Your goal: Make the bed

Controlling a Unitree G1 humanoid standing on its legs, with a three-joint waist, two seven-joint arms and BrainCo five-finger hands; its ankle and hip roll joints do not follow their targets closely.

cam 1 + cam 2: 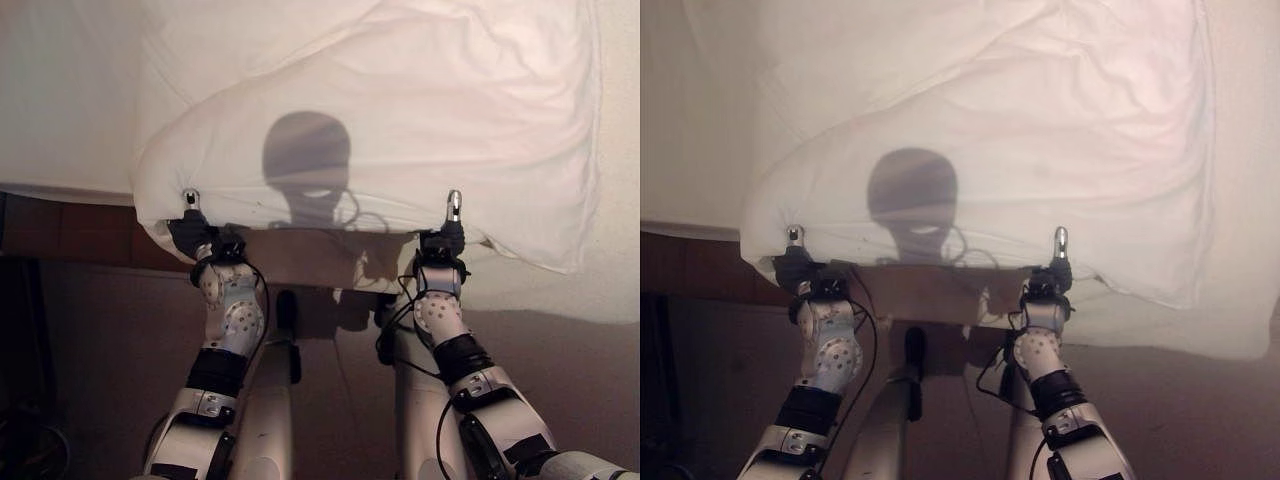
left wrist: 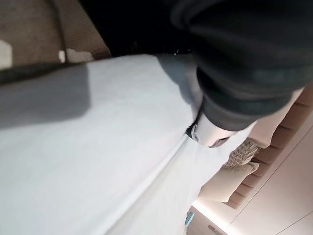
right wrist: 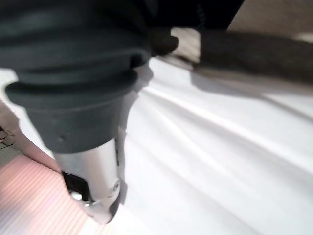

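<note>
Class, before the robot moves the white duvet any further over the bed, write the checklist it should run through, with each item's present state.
1. Left hand at the duvet's near edge: ok, a finger lies over the hem.
2. Right hand at the same edge: ok, likewise.
3. Grip firm on both sides: cannot tell; most fingers are hidden under the cloth.
4. Hands level with each other: ok, roughly the same height in the head views.
5. Duvet lying flat: not ok; it is creased and bunched, and sits askew on the sheet.
6. Edge between the hands taut: cannot tell; it is in shadow.
</note>
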